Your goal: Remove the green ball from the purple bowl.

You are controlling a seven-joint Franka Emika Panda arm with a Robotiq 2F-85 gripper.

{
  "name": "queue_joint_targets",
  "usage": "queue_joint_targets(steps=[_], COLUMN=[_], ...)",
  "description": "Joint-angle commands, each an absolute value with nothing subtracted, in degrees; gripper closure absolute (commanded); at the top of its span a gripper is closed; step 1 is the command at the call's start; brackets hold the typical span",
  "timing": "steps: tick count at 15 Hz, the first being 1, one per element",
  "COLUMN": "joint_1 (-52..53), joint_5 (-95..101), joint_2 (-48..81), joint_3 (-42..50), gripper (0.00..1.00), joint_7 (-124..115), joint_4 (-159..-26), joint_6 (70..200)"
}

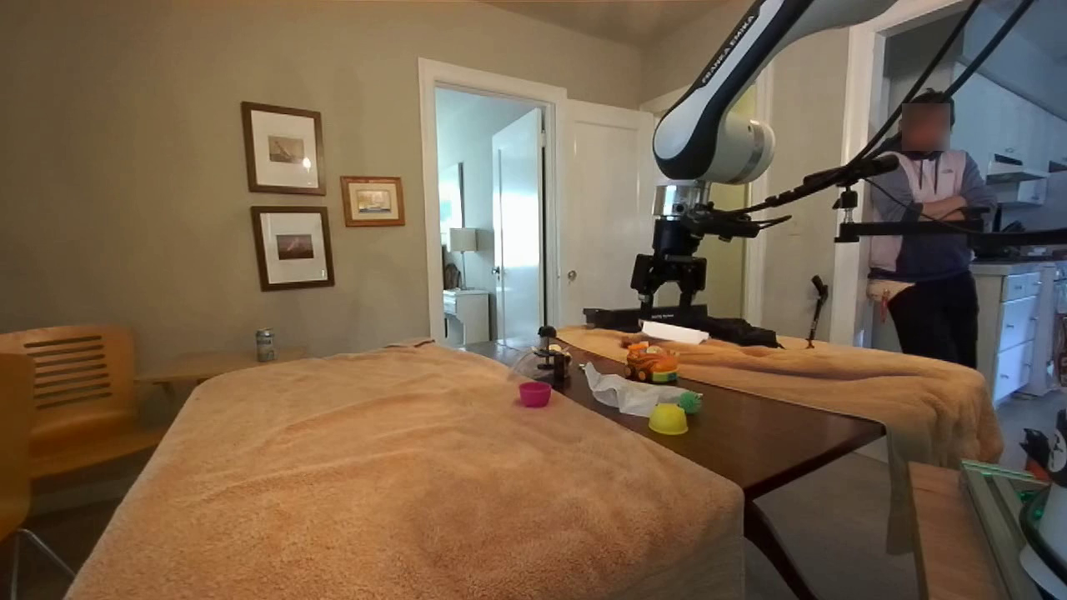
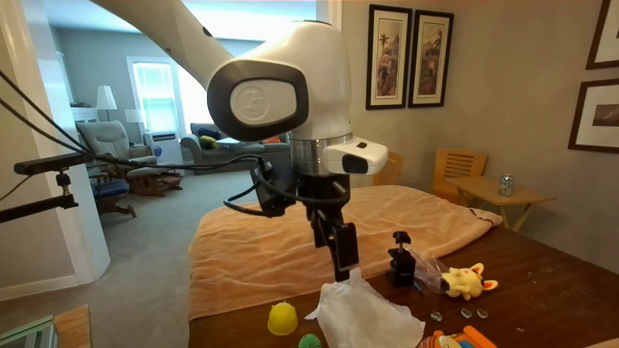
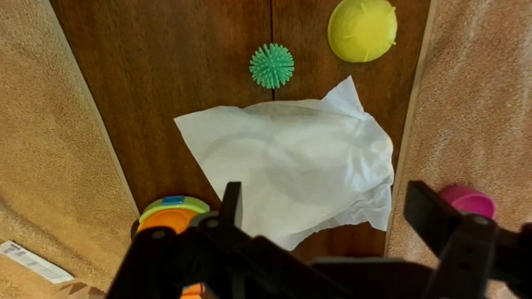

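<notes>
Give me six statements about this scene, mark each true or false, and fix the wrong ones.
The purple bowl sits on an orange towel. True.
The green ball is in that bowl. False: it lies on the brown table.
The pincer is closed. False: it is open.
A white sheet lies on the brown table. True.
The yellow dome touches the green ball. False: a gap separates them.
A can stands on the small side table. True.
</notes>
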State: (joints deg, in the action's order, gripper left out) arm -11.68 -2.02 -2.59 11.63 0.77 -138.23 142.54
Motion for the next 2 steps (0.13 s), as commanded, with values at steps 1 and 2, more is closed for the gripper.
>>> queue_joint_targets(steps=[1, 2], joint_1=[-11.58, -11.56], joint_5=[-1.53, -1.80], joint_2=[-4.05, -4.08], joint_3=[11.57, 11.58], gripper=[0.00, 0.00], joint_7=[1.62, 1.82], joint_4=[-138.37, -138.35], joint_6=[142.19, 141.96])
